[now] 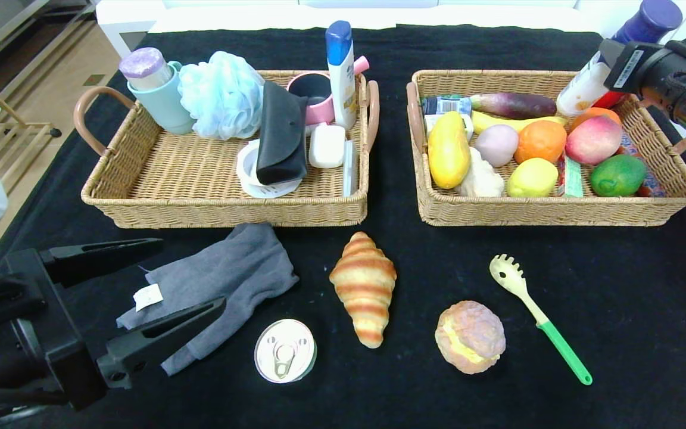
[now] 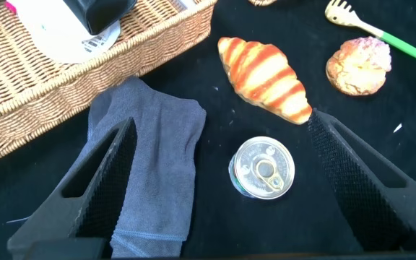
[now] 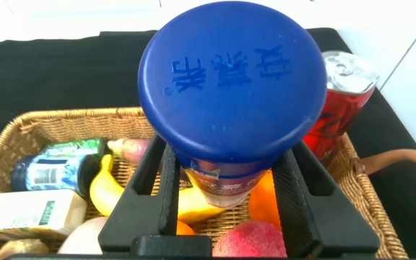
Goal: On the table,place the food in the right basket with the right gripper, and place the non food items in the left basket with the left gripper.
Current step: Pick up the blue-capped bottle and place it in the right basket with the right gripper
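My right gripper (image 1: 612,61) is shut on a white bottle with a blue cap (image 1: 588,83), held tilted over the back right corner of the right basket (image 1: 557,212). In the right wrist view the fingers (image 3: 166,184) flank the bottle (image 3: 230,72). My left gripper (image 1: 193,273) is open and empty at the front left, over a grey cloth (image 1: 224,277) and near a tin can (image 1: 285,350). In the left wrist view the gripper (image 2: 221,123) has the cloth (image 2: 150,159) and can (image 2: 263,167) between its fingers. A croissant (image 1: 364,286), a cream puff (image 1: 470,336) and a green-handled pasta spoon (image 1: 536,316) lie on the table.
The left basket (image 1: 230,210) holds a cup, a blue bath sponge, a black case, a shampoo bottle and soap. The right basket holds several fruits and vegetables and a red can (image 3: 341,101). The table is covered in black cloth.
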